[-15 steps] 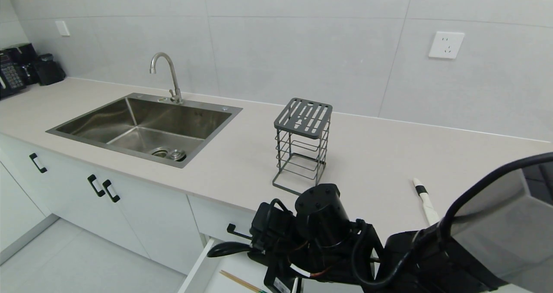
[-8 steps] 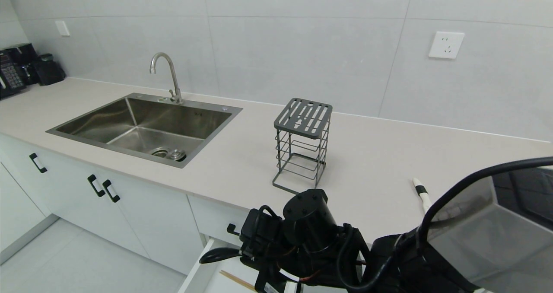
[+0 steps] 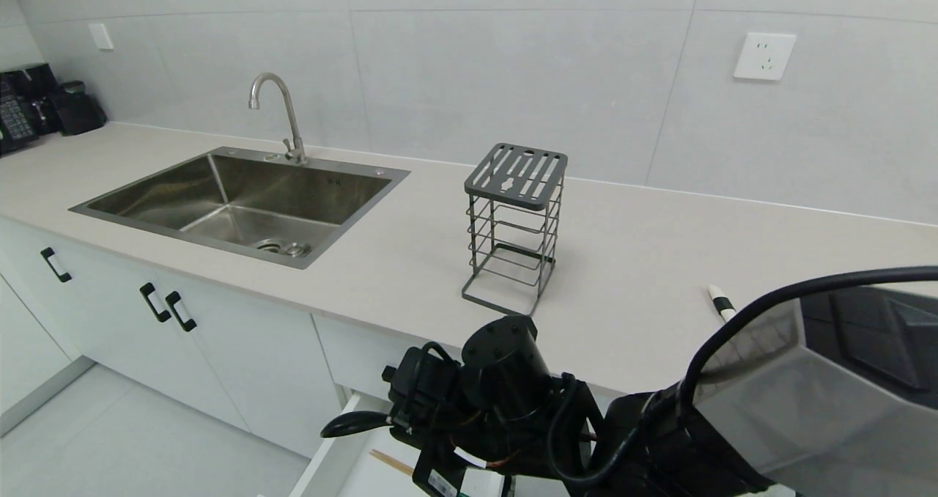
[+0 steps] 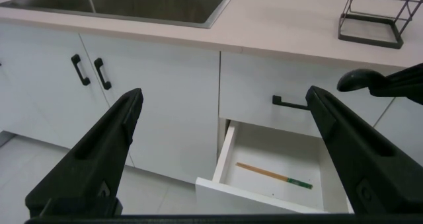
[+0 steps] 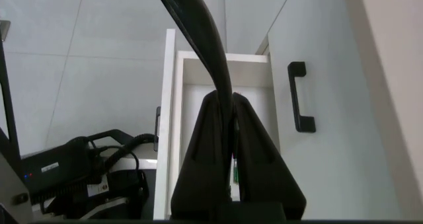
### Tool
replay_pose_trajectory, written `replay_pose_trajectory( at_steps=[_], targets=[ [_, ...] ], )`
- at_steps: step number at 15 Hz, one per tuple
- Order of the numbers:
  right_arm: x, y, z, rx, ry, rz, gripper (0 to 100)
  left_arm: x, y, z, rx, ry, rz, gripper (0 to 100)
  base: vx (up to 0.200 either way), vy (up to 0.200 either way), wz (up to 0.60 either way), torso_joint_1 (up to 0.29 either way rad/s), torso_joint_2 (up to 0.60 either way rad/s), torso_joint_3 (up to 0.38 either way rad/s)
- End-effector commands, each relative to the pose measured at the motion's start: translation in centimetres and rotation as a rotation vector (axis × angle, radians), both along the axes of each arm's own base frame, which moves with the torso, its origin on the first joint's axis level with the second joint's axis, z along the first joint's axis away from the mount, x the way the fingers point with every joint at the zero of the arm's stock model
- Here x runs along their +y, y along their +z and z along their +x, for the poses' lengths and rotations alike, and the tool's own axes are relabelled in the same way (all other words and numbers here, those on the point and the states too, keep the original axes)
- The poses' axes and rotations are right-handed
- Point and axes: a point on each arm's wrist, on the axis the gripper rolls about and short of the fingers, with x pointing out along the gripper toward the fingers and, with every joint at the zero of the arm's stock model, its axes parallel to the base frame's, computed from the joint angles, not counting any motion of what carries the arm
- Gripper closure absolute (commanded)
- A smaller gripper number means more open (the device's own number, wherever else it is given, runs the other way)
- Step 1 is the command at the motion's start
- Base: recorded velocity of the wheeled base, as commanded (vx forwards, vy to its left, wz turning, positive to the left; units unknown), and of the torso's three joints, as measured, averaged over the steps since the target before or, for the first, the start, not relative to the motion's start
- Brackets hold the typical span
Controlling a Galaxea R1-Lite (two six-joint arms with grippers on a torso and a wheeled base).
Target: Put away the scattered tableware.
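Observation:
My right gripper [image 3: 399, 418] is shut on the handle of a black spoon [image 3: 350, 424], held out level over the open white drawer [image 3: 344, 468] below the counter edge. In the right wrist view the right gripper [image 5: 225, 104] clamps the black spoon [image 5: 192, 26] above the drawer [image 5: 173, 118]. A wooden chopstick [image 4: 274, 176] lies inside the drawer [image 4: 225, 159]. A white utensil with a black band [image 3: 722, 306] lies on the counter at the right. My left gripper [image 4: 225, 95] hangs open in front of the cabinets, facing the drawer, with the black spoon [image 4: 360, 80] off to one side.
A grey wire rack [image 3: 515, 226] stands mid-counter. A steel sink [image 3: 242, 200] with a faucet [image 3: 282, 116] is at the left. Cabinet doors with black handles [image 3: 160, 306] are below it. A black drawer handle [image 4: 291, 105] sits above the open drawer.
The head camera has shifted, so the whole counter sits higher in the picture. My right gripper has carried the black spoon a little to the left over the open drawer.

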Motion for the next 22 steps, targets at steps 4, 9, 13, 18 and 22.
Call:
replay_pose_trajectory(
  at_steps=[4,9,13,18,22],
  targets=[
    [0.6,-1.0,-0.2,0.008,0.013,-0.010,100,0.0,0.0,0.0,0.001,0.000,0.000,0,0.000,0.000,0.00,-0.132,0.25,0.126],
    [1.2,-1.4,-0.1,0.013,0.021,-0.007,100,0.0,0.0,0.0,0.001,0.000,0.000,0,0.000,0.000,0.00,-0.105,0.22,0.113],
    [1.3,-1.5,0.0,0.012,0.020,-0.006,100,0.0,0.0,0.0,0.001,0.000,0.000,0,0.000,0.000,0.00,-0.229,0.46,0.220],
    [1.3,-1.9,0.1,0.017,0.020,-0.013,100,0.0,0.0,0.0,0.001,0.000,0.000,0,0.000,0.000,0.00,-0.112,0.22,0.100],
    [1.4,-2.2,0.1,0.022,0.021,-0.013,100,0.0,0.0,0.0,0.001,0.000,0.000,0,0.000,0.000,0.00,-0.015,0.03,0.015]
  ],
)
